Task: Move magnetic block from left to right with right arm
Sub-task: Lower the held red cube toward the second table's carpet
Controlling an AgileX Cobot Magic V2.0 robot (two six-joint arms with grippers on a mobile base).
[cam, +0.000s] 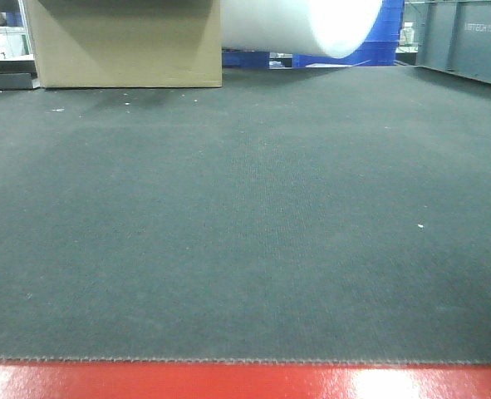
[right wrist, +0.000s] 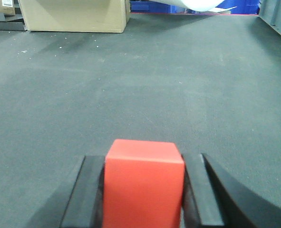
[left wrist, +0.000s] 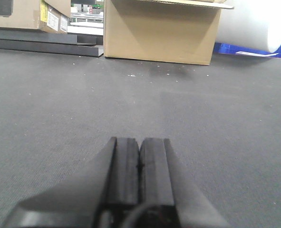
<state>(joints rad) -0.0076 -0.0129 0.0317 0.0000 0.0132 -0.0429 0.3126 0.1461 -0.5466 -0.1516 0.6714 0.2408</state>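
- The bench [cam: 245, 208] is one wide spread of dark grey matting. It runs from the cardboard box [cam: 129, 46] at its far edge back to the camera, and nothing lies on the part the front view shows.
- The cardboard box is the landmark. It stands at the far left of the bench, with a white roll [cam: 311, 25] just to its right.
- The right tool [right wrist: 144, 164] sits well on the near side of the box and to the right of it, pointing toward the far edge. Its two black fingers [right wrist: 90, 190] pinch the cube from either side.
- The left tool [left wrist: 139, 142] also sits well short of the box, aimed at the box's left part. Its pads are pressed together on nothing.
- The magnetic block [right wrist: 144, 185] is squarely between the right tool's fingers, its flat sides against the pads and its top face clear. Being a cube, it has no long axis to align.
- It is lifted clear of the matting.
- As I judge it, the grasp is made, so the carry should go sideways, away from the box's side, across the bare matting below the roll.
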